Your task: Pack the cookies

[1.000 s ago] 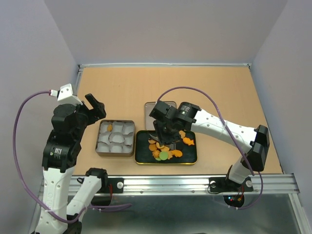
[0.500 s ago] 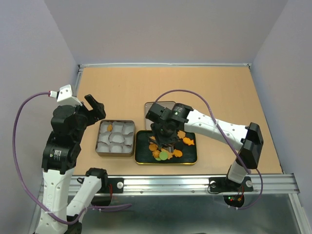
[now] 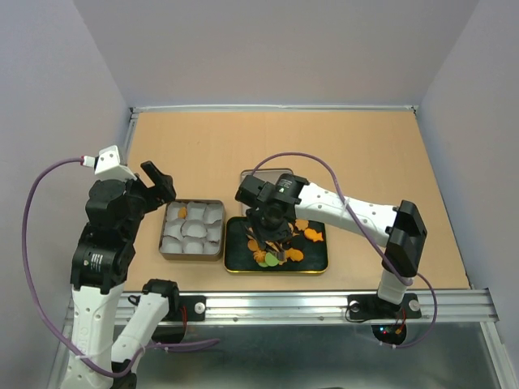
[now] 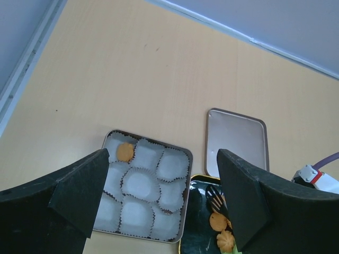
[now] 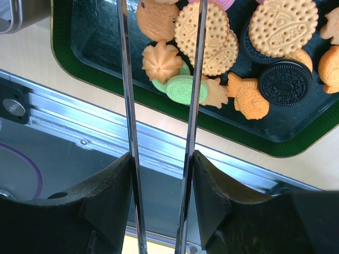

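cookies (image 5: 212, 37), small round, flower and fish biscuits in orange, tan, green and black, heaped in a dark tray (image 5: 79, 53). right gripper (image 3: 274, 237) low over them, blades partly apart; can't tell if it holds one. left gripper (image 4: 161, 159) spread wide, empty.

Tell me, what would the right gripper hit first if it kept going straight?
Most likely the cookies heaped in the dark tray: the right gripper points down at them, a round orange cookie lying between its fingers. Its tips run out of the wrist view, so which cookie comes first is unclear.
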